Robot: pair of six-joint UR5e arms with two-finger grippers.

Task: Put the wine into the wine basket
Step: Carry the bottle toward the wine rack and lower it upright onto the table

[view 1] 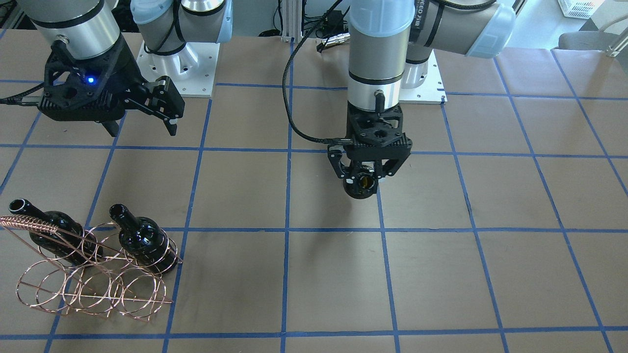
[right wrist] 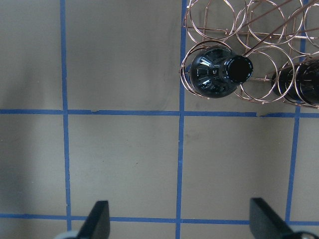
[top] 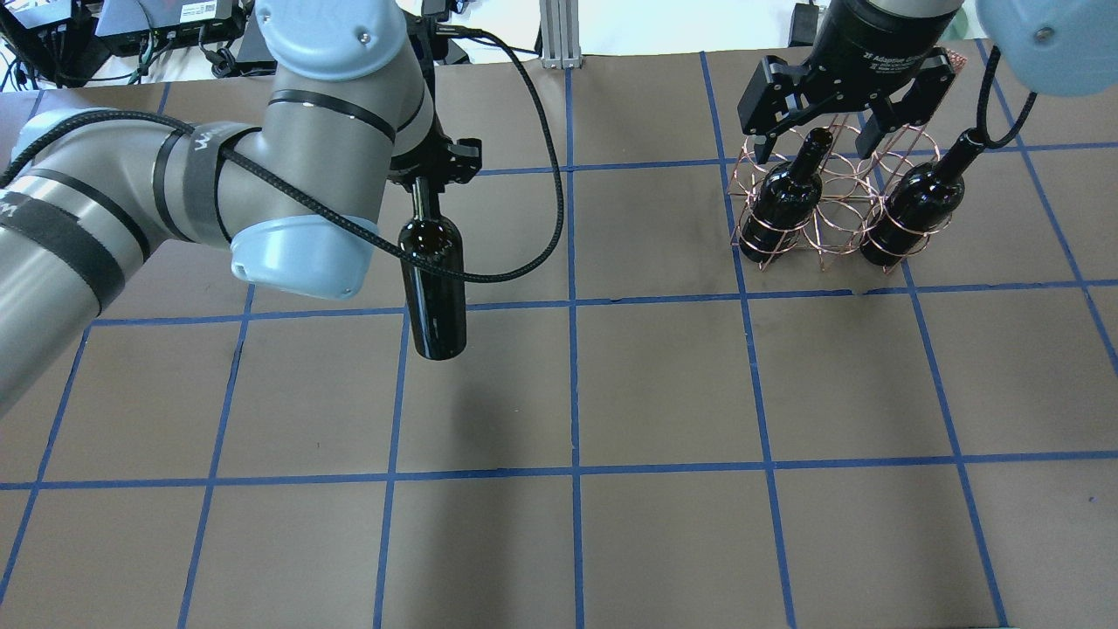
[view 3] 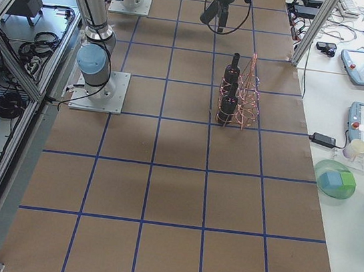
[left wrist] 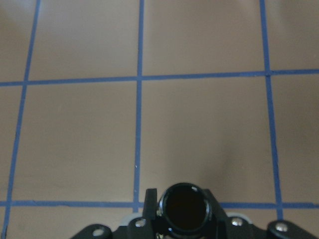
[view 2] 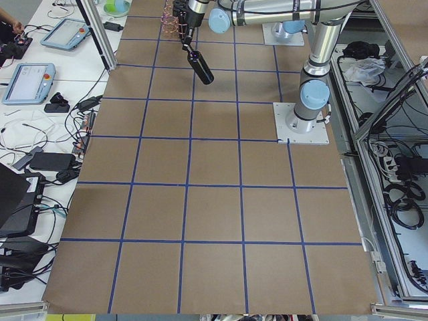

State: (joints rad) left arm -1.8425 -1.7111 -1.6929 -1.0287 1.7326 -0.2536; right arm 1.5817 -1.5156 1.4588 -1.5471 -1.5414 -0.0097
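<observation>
My left gripper (top: 423, 192) is shut on the neck of a dark glass wine bottle (top: 433, 293), which hangs upright above the table left of centre. In the left wrist view its open mouth (left wrist: 185, 206) sits between the fingers. The copper wire basket (top: 837, 229) stands at the far right and holds two more bottles, one (top: 784, 203) in its left ring and one (top: 913, 210) in its right ring. My right gripper (top: 821, 135) is open and empty, hovering high above the table beside the basket. In the right wrist view a bottle (right wrist: 217, 74) and the rack (right wrist: 259, 30) lie below and to one side of it.
The brown table surface (top: 664, 384) carries a grid of blue tape lines. The basket's ring between the two bottles (top: 837, 240) holds nothing. A black cable (top: 546, 175) loops from my left wrist beside the held bottle. Arm base plates (view 1: 196, 73) sit at the robot's side.
</observation>
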